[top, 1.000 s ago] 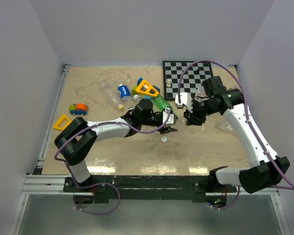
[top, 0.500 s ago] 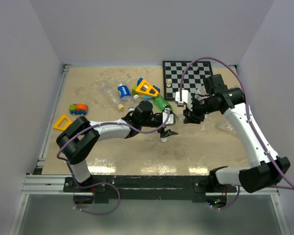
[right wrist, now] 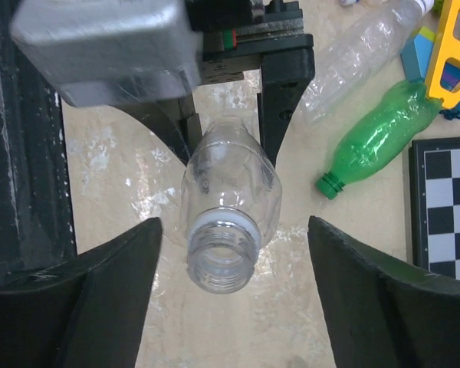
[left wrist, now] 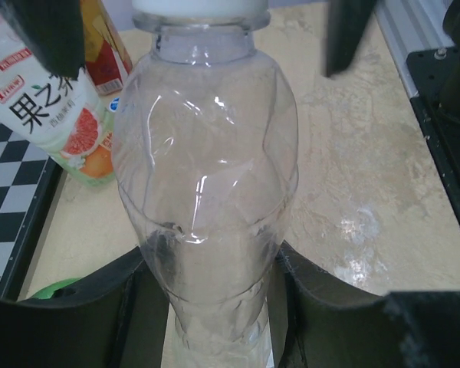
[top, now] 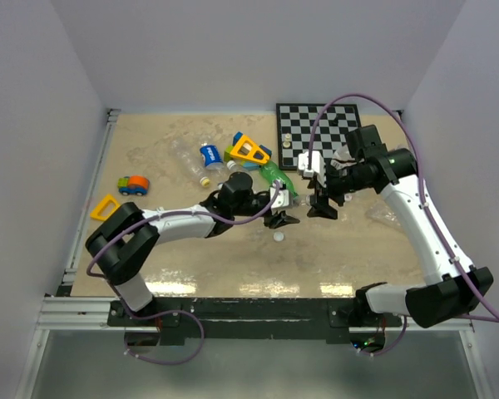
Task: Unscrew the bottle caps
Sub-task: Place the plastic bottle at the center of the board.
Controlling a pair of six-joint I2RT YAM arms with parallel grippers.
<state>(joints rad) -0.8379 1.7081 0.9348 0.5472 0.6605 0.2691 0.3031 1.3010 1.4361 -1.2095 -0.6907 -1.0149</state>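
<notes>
My left gripper (left wrist: 215,326) is shut on the lower body of a clear plastic bottle (left wrist: 207,169), holding it off the table and pointed at the right arm. The bottle's neck (right wrist: 222,261) is open, with bare threads and a white ring, and no cap on it. My right gripper (right wrist: 231,299) stands open, its fingers wide on either side of that neck without touching it. In the top view the left gripper (top: 281,218) and right gripper (top: 320,201) face each other at mid-table. One small white bottle cap (top: 277,236) lies on the table just below them.
A green bottle (top: 276,176) with a green cap lies behind the grippers, next to a clear blue-labelled bottle (top: 201,158) and a yellow-orange toy (top: 249,150). A chessboard (top: 320,133) is at the back right. A toy car (top: 134,184) and yellow triangle (top: 106,207) sit at the left.
My right gripper has opened and now stands wide around the bottle's bare neck. The left gripper barely moved with the bottle. The white cap on the table has not moved.
</notes>
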